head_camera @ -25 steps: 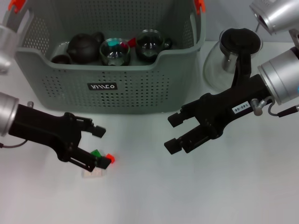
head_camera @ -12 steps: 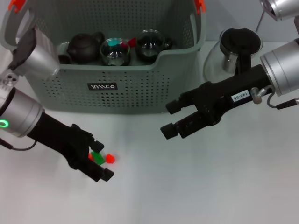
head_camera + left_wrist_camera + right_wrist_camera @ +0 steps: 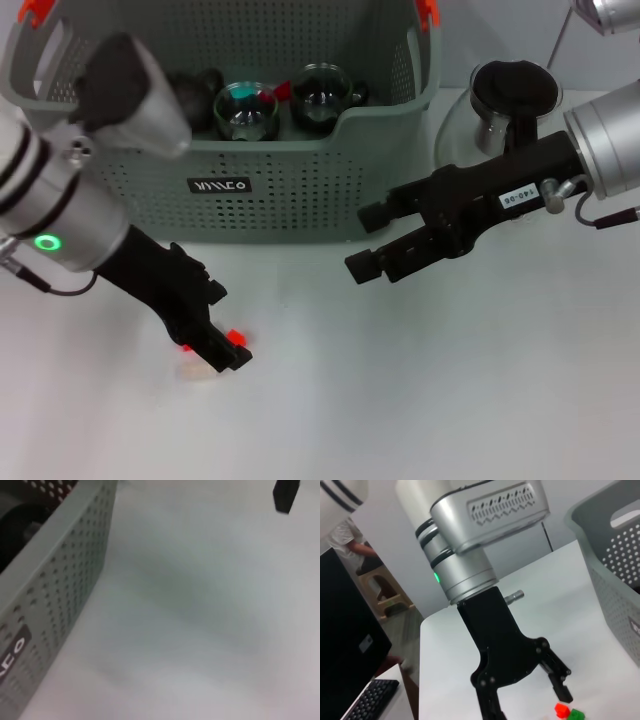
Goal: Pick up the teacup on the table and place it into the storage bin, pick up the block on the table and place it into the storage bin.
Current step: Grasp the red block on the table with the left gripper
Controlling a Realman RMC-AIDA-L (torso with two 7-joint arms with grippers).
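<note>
Red and green block (image 3: 568,712) at table's 8 o'clock, between spread fingers of left gripper (image 3: 213,343). Teacups already in storage bin (image 3: 300,190). Next: close, lift. Right gripper (image 3: 372,240) open, idle, 2 o'clock.

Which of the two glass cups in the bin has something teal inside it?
The left glass cup, beside the dark teapot: teal and red show through its open top. The right glass cup looks dark inside, with no teal.
</note>
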